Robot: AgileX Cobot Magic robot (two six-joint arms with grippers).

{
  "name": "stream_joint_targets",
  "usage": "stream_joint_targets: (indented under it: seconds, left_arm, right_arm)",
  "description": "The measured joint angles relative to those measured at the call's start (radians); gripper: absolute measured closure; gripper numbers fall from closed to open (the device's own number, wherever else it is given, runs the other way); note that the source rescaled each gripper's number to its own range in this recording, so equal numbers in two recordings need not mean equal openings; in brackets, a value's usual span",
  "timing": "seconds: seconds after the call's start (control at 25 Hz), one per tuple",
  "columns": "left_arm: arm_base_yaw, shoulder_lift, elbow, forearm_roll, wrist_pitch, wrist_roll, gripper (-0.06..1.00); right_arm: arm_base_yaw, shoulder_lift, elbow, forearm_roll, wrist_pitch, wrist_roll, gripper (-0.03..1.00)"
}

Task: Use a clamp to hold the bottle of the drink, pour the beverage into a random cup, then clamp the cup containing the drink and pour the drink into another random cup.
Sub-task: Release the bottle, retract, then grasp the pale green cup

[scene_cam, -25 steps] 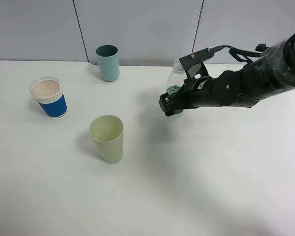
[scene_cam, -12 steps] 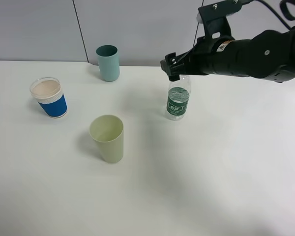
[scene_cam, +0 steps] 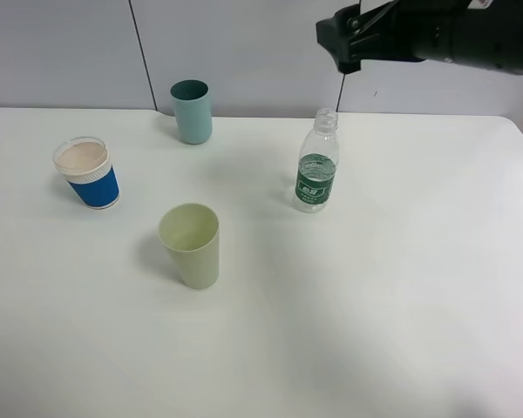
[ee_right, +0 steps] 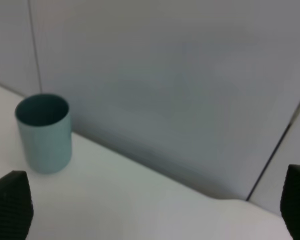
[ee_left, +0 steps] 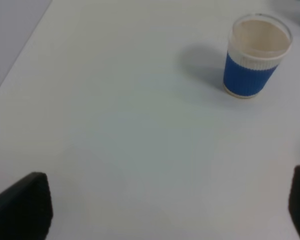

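The bottle of the drink [scene_cam: 316, 167], clear with a green label and no cap, stands upright on the white table, free of any gripper. My right gripper [scene_cam: 344, 42] hangs high above and behind it; in the right wrist view [ee_right: 152, 212] its fingertips [ee_right: 10, 205] are wide apart with nothing between them. The pale yellow-green cup [scene_cam: 190, 244] stands left of the bottle, nearer the front. The blue-sleeved paper cup [scene_cam: 87, 172] stands at the far left, also seen in the left wrist view [ee_left: 255, 62]. My left gripper [ee_left: 160, 210] is open and empty. No beverage is discernible.
A darker teal cup [scene_cam: 192, 111] stands at the back of the table near the grey wall and shows in the right wrist view [ee_right: 44, 132]. The table's left edge [ee_left: 20, 55] runs near the left gripper. The left arm is out of the high view.
My right gripper has let go of the bottle and risen up and back toward the wall. The bottle now stands alone on the table. The cups have not moved.
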Motion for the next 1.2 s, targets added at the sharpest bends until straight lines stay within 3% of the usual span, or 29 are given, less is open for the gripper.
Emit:
stream_joint_targets:
  seconds: [0.52, 0.88, 1.2]
  left_arm:
    - [0.000, 0.000, 0.000, 0.000, 0.000, 0.000, 0.08]
    - [0.000, 0.000, 0.000, 0.000, 0.000, 0.000, 0.08]
    - [0.000, 0.000, 0.000, 0.000, 0.000, 0.000, 0.08]
  right_arm:
    - [-0.306, -0.284, 0.001, -0.468, 0.387, 0.448, -0.02]
    - [-0.492, -0.605, 0.001, -0.587, 0.677, 0.515, -0.02]
    - [-0.517, -0.856, 0.001, -0.679, 0.897, 0.566, -0.03]
